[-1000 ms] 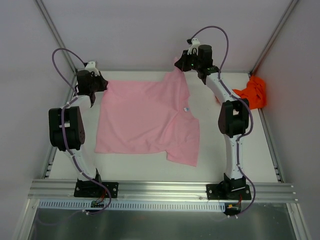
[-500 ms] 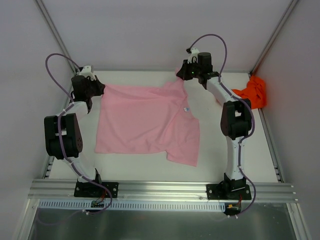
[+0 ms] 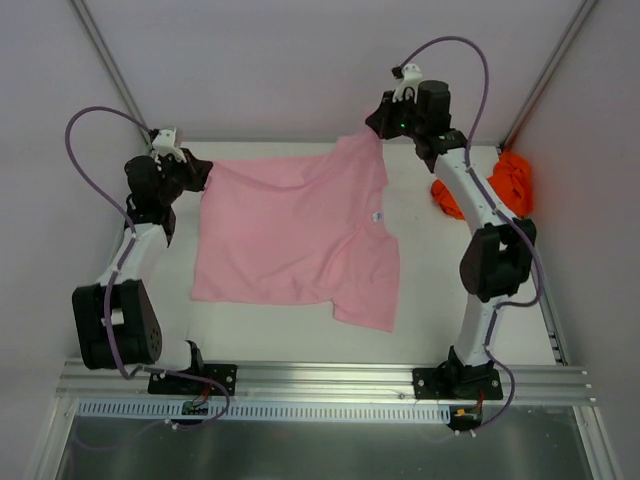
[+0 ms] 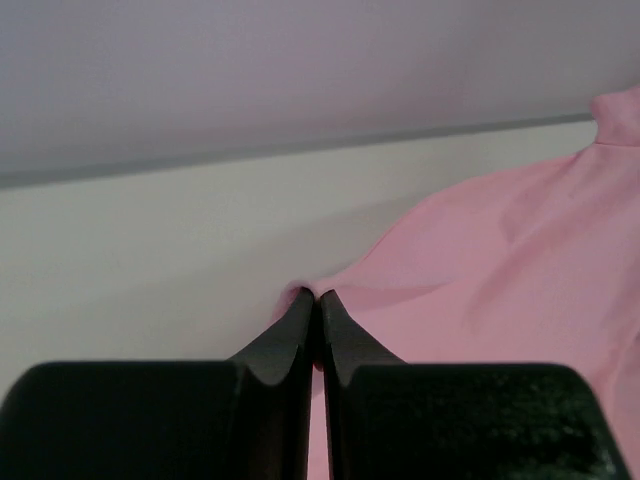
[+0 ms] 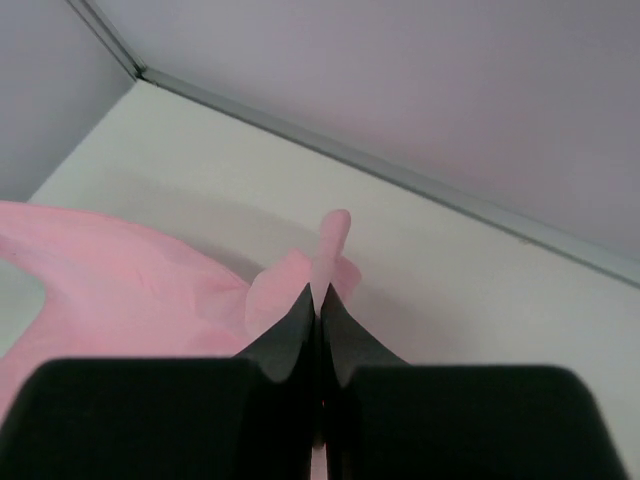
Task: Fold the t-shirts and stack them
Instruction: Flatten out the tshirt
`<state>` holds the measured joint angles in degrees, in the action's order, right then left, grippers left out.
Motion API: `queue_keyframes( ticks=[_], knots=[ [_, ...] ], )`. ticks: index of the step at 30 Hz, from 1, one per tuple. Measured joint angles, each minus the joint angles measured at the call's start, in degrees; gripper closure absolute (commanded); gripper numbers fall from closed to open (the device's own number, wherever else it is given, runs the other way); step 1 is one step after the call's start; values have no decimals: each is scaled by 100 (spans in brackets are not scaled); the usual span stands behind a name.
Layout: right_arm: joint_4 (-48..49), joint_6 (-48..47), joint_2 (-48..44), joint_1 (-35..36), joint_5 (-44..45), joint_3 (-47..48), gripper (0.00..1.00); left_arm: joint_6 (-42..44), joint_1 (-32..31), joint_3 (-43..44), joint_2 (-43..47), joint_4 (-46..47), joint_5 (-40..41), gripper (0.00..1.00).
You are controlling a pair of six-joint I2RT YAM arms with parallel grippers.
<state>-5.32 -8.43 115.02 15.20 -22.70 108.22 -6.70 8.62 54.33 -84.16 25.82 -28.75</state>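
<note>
Two far corners of the pink t-shirt point(image 3: 290, 235) are pinched at once. The left gripper point(image 4: 313, 297) has its jaws closed on the left corner and the right gripper point(image 5: 315, 290) has its jaws closed on the right one. The far edge sags between them, apparently lifted, while the near part lies flat on the tabletop point(image 3: 440, 300).

Each pinch looks thin, with only a nub of cloth showing past the tips. A pull apart or an uneven lift would likely tug a corner free and drop that edge in a heap. The near right sleeve lies rumpled, which could carry into a crooked fold.

The orange-red t-shirt point(image 3: 512, 180) sits crumpled at the far right edge, close beside the right arm, and a careless sweep could drag it.

The tabletop is plain white and smooth-looking. It is boxed in by pale walls point(image 3: 300, 70), with a metal rail point(image 3: 320, 378) along the near edge.
</note>
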Motion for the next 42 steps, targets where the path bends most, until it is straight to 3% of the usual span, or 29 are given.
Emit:
queue_keyframes(
  ticks=[6, 11, 19, 26, 29, 34, 38, 42],
  knots=[
    [81, -422, -2203, 0, -155, -490, 99, 179, 0, -127, 2269, -144, -262, 100],
    [251, -608, -3718, 0, -553, -516, 99, 297, 0, 643, 3567, -785, -328, 100],
    [-409, -614, -5226, 31, -824, -415, 99, 227, 0, 2271, 4583, -2398, -369, 100],
    [-1325, -577, -5917, 44, -734, 457, 99, -420, 0, 3709, 4835, -3359, -153, 100],
    [-1436, -573, -5982, 50, -544, 564, 99, -713, 0, 3534, 4830, -3506, 31, 100],
    [-1384, -448, -5582, 55, -326, -289, 99, -1075, 0, 2186, 4433, -3558, 238, 100],
    [-1141, -227, -4363, 55, -271, -1399, 99, -1285, 0, 796, 3692, -3506, 398, 100],
    [-1115, -83, -2583, 52, -229, -1856, 99, -1386, 7, -372, 2914, -3289, 706, 100]
  ],
)
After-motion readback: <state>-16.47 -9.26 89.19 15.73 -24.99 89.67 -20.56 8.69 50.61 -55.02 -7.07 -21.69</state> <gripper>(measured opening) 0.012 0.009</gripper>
